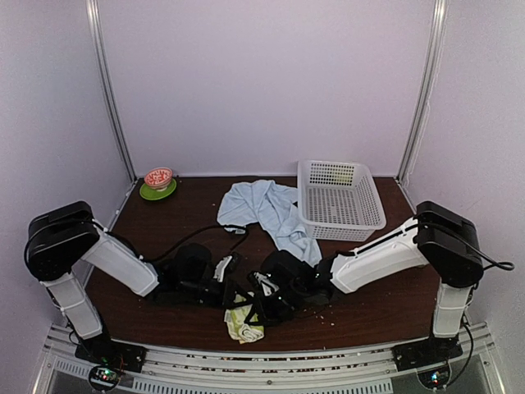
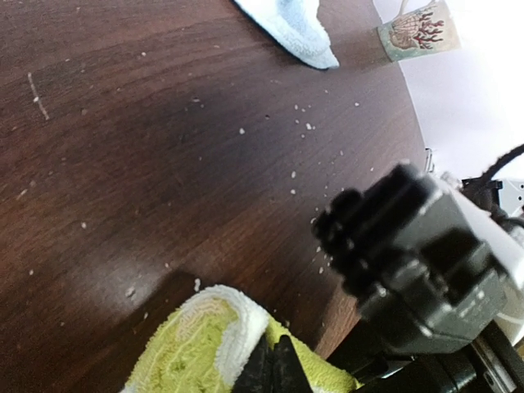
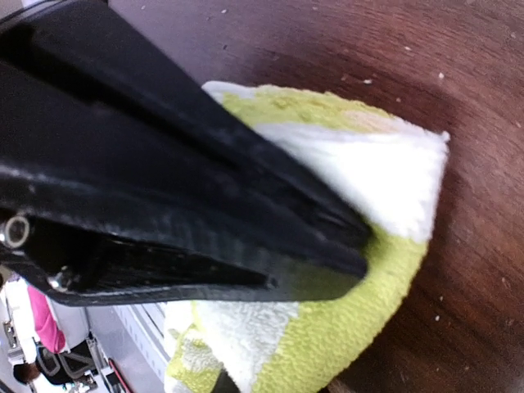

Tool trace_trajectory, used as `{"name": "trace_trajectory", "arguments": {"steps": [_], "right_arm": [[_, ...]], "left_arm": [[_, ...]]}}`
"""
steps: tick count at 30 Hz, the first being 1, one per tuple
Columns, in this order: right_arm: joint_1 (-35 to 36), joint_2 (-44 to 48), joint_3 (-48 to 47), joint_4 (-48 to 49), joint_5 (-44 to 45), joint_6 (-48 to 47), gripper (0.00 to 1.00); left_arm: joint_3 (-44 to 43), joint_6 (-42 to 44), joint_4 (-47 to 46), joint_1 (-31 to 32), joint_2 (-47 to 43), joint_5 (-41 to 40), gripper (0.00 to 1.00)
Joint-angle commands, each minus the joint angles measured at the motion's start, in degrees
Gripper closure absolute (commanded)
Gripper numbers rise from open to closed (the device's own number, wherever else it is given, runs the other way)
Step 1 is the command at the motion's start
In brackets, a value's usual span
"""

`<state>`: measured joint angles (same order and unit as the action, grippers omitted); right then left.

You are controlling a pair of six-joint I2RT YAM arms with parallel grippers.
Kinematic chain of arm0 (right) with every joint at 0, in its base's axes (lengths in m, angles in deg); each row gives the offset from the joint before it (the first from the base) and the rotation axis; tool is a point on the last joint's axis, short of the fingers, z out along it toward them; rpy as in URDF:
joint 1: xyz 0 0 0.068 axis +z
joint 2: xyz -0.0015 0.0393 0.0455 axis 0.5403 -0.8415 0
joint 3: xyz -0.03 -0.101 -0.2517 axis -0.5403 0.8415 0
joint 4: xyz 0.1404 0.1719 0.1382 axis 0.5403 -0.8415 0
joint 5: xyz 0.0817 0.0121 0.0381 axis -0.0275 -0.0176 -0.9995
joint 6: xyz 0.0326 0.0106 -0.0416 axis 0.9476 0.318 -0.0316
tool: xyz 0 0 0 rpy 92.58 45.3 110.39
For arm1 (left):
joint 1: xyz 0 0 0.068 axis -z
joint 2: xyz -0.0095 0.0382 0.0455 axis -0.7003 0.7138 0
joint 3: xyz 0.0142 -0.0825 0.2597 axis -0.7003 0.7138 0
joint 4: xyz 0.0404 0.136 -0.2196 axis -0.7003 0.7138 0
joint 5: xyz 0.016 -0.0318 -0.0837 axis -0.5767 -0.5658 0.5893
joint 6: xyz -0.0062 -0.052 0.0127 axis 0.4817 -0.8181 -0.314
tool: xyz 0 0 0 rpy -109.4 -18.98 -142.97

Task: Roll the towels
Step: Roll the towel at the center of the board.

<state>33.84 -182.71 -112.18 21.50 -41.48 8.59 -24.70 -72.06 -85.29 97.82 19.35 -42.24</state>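
Observation:
The small yellow-green towel lies bunched at the table's near edge, between my two grippers. My left gripper has its fingertips pressed together on a folded edge of this towel. My right gripper is shut, its long black fingers lying across the towel, with cloth folded over and under their tips. The larger light-blue towel lies crumpled at mid-table, behind both grippers; a corner of it shows in the left wrist view.
A white plastic basket stands at the back right, touching the blue towel. A red-patterned bowl on a green saucer sits at the back left. A patterned cup shows in the left wrist view. The right arm's gripper body is close to my left fingers.

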Motion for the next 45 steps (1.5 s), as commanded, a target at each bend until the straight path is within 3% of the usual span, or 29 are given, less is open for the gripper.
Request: {"name": "trace_trajectory", "arguments": {"steps": [1,5,10,14,29,37,41,45], "right_arm": [[0.63,-0.38,-0.32,-17.44,11.81,-5.23,1.00],[0.52,1.33,-3.13,-27.44,19.72,-12.30,1.00],[0.18,3.17,-6.37,-39.89,30.59,-22.43,1.00],[0.18,2.84,-8.12,-45.33,36.39,-27.27,1.00],[0.75,1.42,-10.82,-43.45,36.93,-28.60,1.00],[0.73,1.64,-10.67,-42.35,35.87,-28.89,1.00],[0.71,2.18,-10.20,-40.96,34.71,-28.96,1.00],[0.68,4.40,-9.73,-40.12,33.26,-27.51,0.70]], "left_arm": [[0.11,2.68,15.34,0.12,-1.80,-4.31,1.00],[-3.92,4.43,19.64,-0.26,-4.04,-5.18,0.98],[-9.92,6.16,24.06,-0.45,-6.22,-5.85,0.81],[-13.40,6.93,25.78,-0.54,-6.04,-6.26,0.80],[-24.28,6.41,20.79,-0.80,3.87,-0.11,0.81],[-25.40,1.51,11.56,-0.81,11.16,5.51,0.86],[-26.63,1.57,13.84,-0.80,12.86,3.84,0.92],[-28.53,2.26,18.08,-0.88,15.07,1.87,0.99]]}}
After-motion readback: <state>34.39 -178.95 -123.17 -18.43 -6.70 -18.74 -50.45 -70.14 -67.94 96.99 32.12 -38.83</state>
